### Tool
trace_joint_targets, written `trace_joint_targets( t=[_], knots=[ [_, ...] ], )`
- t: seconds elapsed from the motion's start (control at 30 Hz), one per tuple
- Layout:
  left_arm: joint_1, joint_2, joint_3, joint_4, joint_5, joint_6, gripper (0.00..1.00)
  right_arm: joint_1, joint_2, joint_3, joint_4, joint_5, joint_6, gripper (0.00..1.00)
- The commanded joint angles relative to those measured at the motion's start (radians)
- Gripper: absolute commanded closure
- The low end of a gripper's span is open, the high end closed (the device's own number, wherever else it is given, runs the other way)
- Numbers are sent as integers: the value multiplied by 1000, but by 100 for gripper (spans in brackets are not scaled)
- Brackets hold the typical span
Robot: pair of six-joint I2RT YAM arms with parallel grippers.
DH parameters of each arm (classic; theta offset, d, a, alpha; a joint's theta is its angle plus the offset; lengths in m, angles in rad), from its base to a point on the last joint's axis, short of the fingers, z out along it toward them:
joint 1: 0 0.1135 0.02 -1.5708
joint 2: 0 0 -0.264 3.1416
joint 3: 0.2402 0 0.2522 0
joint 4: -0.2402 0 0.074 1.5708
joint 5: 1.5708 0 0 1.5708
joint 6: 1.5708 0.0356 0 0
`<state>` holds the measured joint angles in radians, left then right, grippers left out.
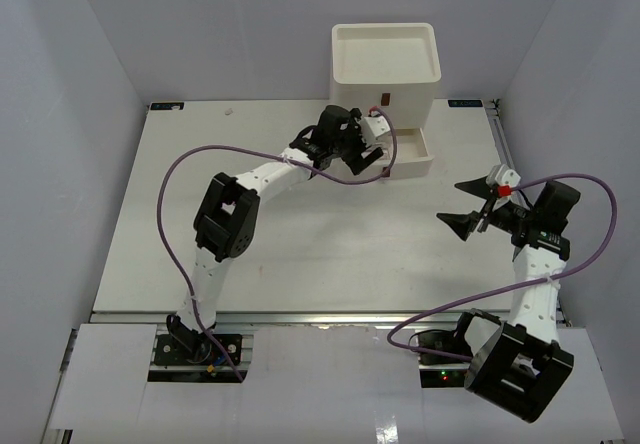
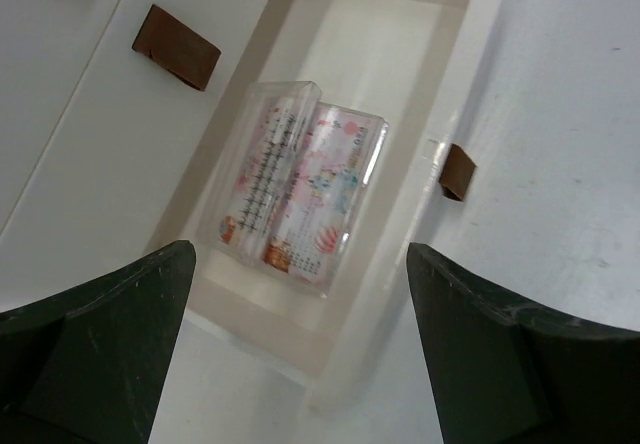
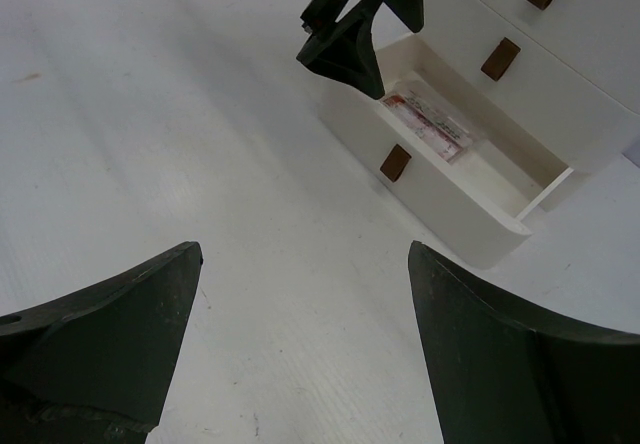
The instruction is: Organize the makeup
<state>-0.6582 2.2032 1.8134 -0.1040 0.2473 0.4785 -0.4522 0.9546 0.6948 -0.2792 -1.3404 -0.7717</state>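
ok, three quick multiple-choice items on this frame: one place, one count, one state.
1. Where are the clear pink-red packets? A on the table; B in the open bottom drawer; C in a shut drawer.
2. How many brown handles show in the right wrist view? A one; B two; C three.
3. The left gripper is: A open, empty; B shut on a packet; C shut, empty.
B: they lie inside the pulled-out drawer. C: one on each drawer front. A: jaws wide apart above the packets.
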Motion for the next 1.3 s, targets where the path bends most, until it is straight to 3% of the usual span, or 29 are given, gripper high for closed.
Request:
trace_joint_targets(
  t=[0.0, 0.07, 0.17, 0.27, 0.33, 0.4, 0.57, 0.7, 0.9, 1.27],
  knots=[
    [5, -283, -130, -2, 112, -202, 2, 10, -22, -7, -131, -85, -236, 4],
    [21, -396, -240, -3, 170, -289, 2, 42, -19, 5, -237, -70, -361, 2],
    [95, -532, -375, 14, 279, -450, 2, 197, -11, 17, -235, 53, -419, 16],
    [189, -697, -554, 31, 381, -612, 2, 397, 18, 31, -204, 298, -429, 26],
    [221, -815, -678, 21, 380, -647, 2, 499, 69, 57, -239, 424, -480, 46],
    [227, -930, -787, 20, 338, -647, 2, 544, 137, 107, -281, 492, -513, 56],
    [232, -1162, -1012, 24, 215, -636, 2, 620, 315, 224, -282, 671, -550, 57],
    [234, -1266, -1060, 10, 116, -605, 2, 693, 466, 307, -242, 846, -543, 60],
    [255, -1325, -1069, 11, 64, -600, 2, 747, 683, 436, -161, 964, -477, 68],
    [256, -1345, -1079, 17, 57, -609, 2, 800, 951, 578, 87, 1140, -399, 66]
  ],
)
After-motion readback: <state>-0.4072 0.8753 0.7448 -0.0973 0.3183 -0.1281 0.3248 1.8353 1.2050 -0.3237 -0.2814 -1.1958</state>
